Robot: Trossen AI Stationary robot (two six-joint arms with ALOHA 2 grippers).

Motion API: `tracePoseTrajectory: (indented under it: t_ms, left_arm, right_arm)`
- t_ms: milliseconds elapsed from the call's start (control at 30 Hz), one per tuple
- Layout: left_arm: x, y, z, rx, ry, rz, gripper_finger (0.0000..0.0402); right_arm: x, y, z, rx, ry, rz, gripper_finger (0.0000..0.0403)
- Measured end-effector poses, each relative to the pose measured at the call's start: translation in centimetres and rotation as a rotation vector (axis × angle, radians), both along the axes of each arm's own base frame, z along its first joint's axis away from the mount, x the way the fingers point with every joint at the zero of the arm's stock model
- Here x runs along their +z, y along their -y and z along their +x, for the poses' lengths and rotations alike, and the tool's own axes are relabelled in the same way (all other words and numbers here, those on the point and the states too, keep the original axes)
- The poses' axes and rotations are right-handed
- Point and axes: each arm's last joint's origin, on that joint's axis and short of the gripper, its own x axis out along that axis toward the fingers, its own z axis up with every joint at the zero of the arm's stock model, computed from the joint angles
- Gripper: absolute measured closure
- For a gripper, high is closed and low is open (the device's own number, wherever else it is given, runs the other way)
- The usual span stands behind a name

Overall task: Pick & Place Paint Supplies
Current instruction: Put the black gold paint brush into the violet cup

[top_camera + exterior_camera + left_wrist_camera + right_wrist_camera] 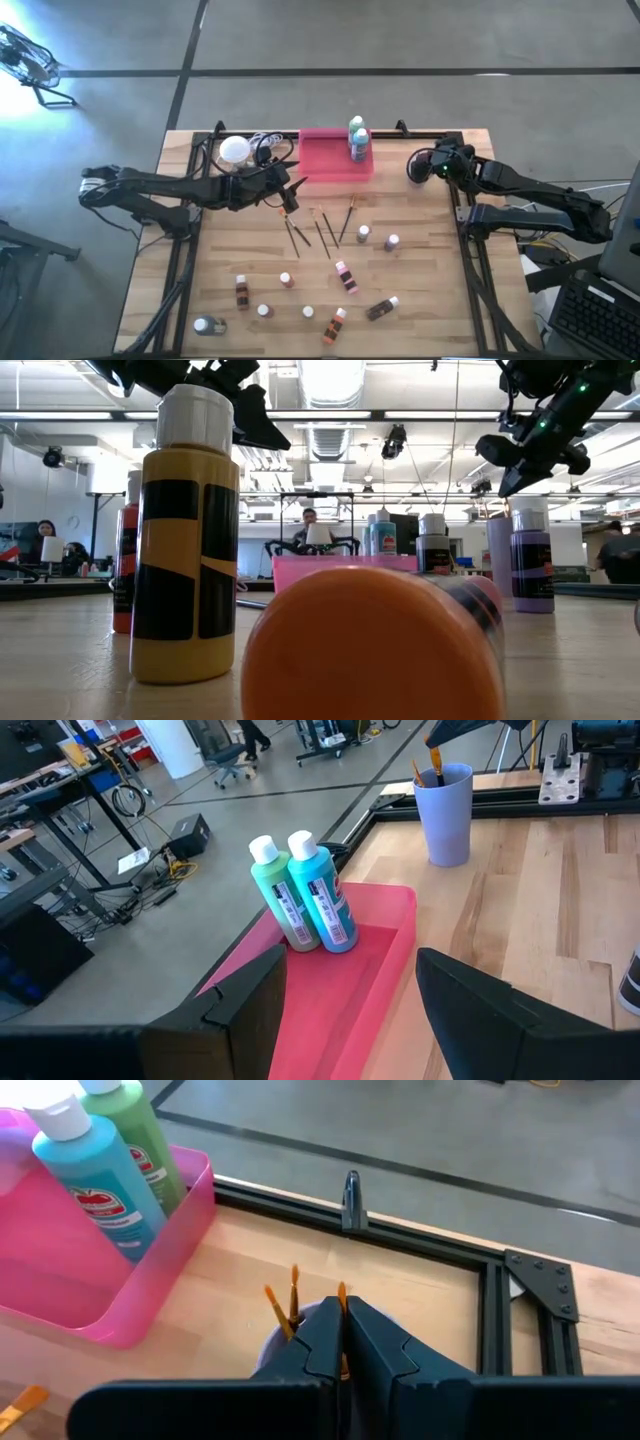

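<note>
I am seeing the left gripper (291, 190) hovering with fingers spread near the pink tray (322, 165) at the desk's (420, 300) far edge. The green bottle (278, 895) and blue bottle (322, 893) are standing upright in the tray's far end, just ahead of those fingers. The right gripper (418, 166), fingers pressed together, is hanging over a lavender cup (445, 810) holding brushes.

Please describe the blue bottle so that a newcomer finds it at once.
Look at the pink tray at the table's far edge. Two big white-capped bottles stand together at its right end. The blue bottle is the one nearer the table's middle; its neighbour, the green bottle, stands behind it.
</note>
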Motion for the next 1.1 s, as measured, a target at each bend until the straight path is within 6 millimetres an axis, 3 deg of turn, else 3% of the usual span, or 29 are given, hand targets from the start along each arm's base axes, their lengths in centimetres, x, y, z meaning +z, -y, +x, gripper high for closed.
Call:
tracePoseTrajectory:
  t_ms: [233,667,967,1100]
  left_arm:
    - [0.0,0.0,0.0,0.000,0.000,0.000,0.0172]
    - [0.0,0.0,0.0,0.000,0.000,0.000,0.0172]
    - [0.0,0.0,0.0,0.000,0.000,0.000,0.0172]
    - [0.0,0.0,0.0,0.000,0.000,0.000,0.0172]
  right_arm:
    - [0.1,0.0,0.1,0.008,0.012,0.001,0.0379]
    - [0.7,0.4,-0.4,-0.034,0.015,-0.022,0.0254]
    - [5.3,0.6,-0.3,-0.031,0.083,-0.149,0.0204]
    - [7.9,0.5,0.3,0.066,0.198,-0.191,0.0195]
